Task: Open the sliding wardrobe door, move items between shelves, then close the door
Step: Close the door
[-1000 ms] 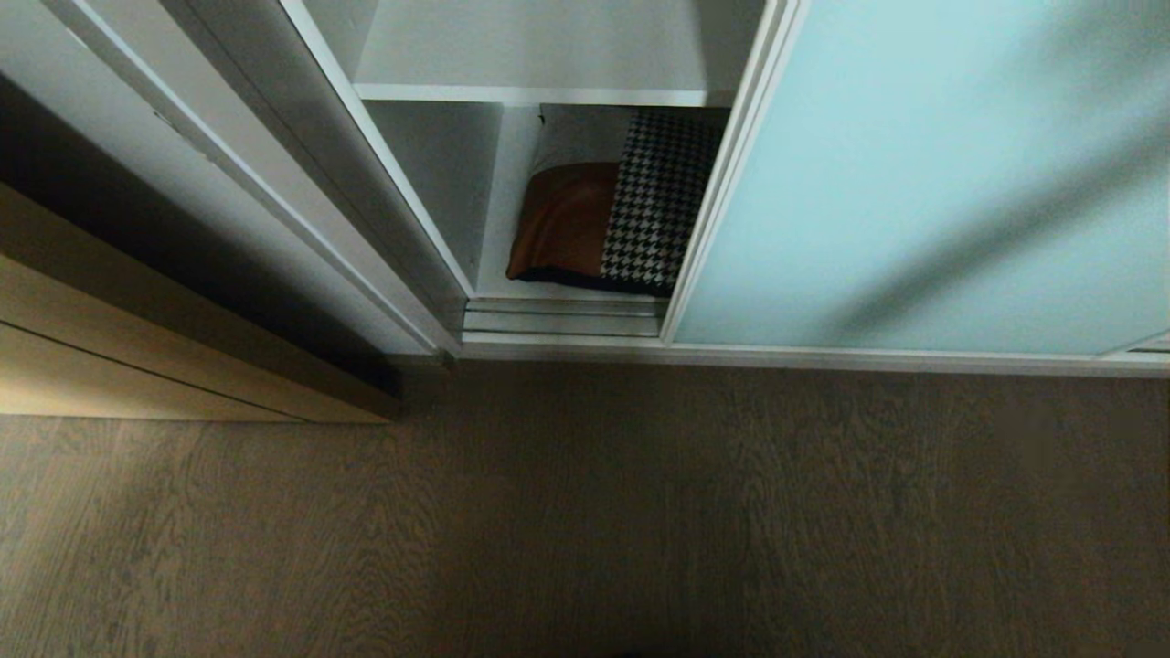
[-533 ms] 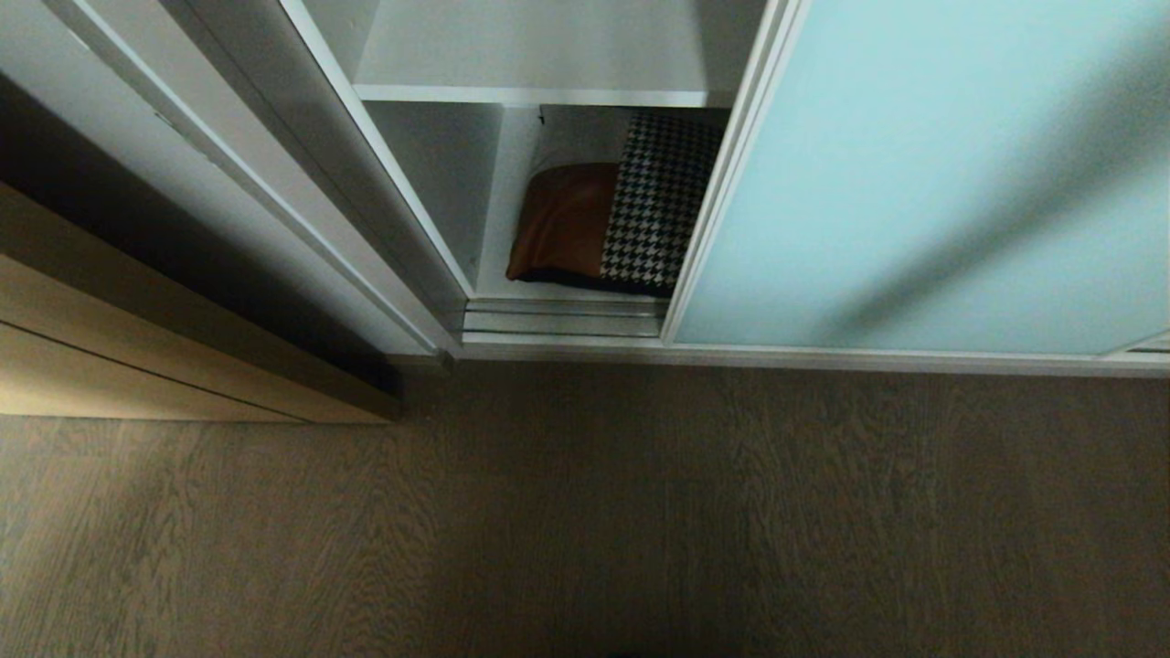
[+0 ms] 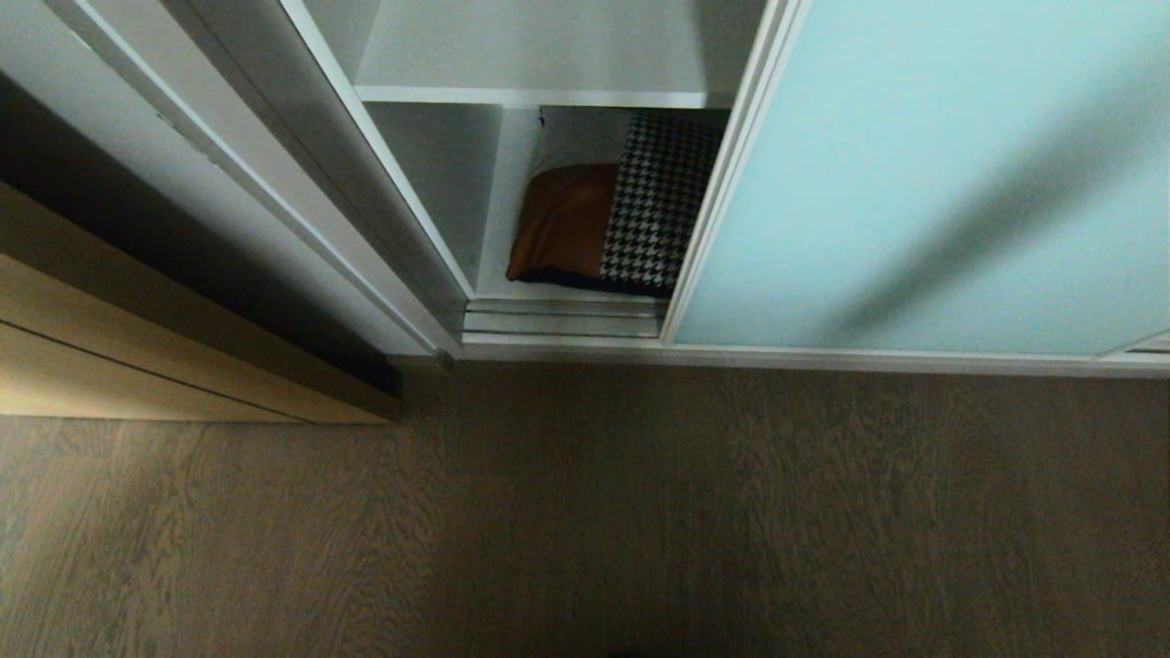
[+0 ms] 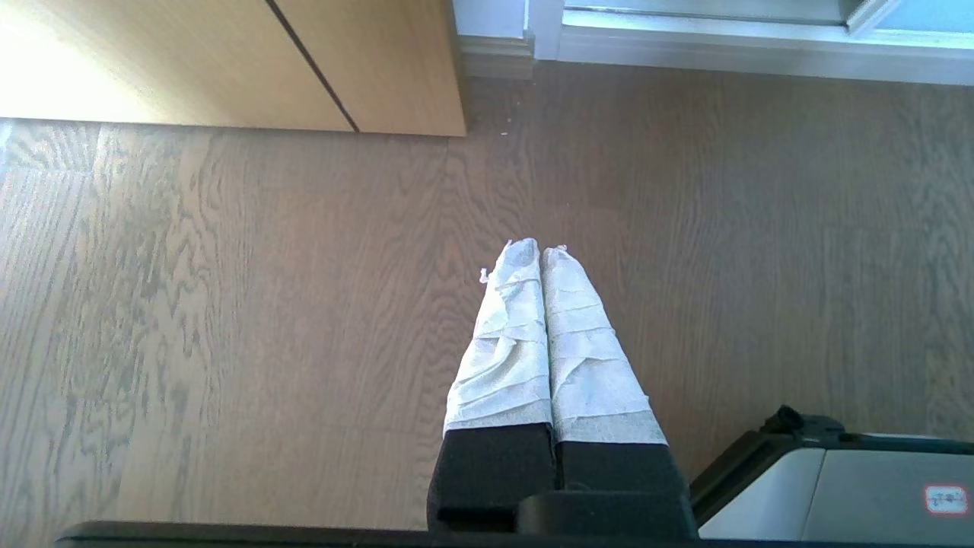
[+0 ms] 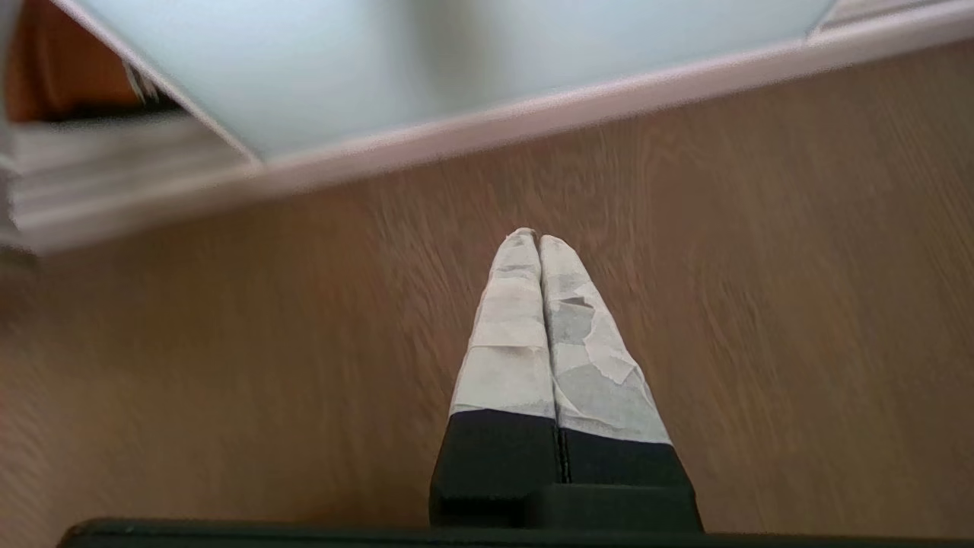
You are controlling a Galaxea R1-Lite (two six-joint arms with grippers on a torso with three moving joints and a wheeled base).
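While the sliding wardrobe door [image 3: 923,174] stays part-open on the cushion [image 3: 612,219], the right gripper shifts; right gripper [image 5: 539,237] and left gripper [image 4: 539,247] hang clenched, empty, perhaps retreating.

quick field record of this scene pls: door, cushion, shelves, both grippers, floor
door: sliding wardrobe door of frosted aqua glass, partly open, gap at its left edge
cushion: cushion tan and houndstooth, lying on the bottom shelf, its right end hidden behind the door's edge
upper shelf: white shelf above it, nothing seen on the visible part
left gripper: left gripper shut, holding nothing, over the floor
right gripper: right gripper shut, holding nothing, over the floor near the door's bottom rail
floor: wooden floor
beside wardrobe: light wooden door to the left
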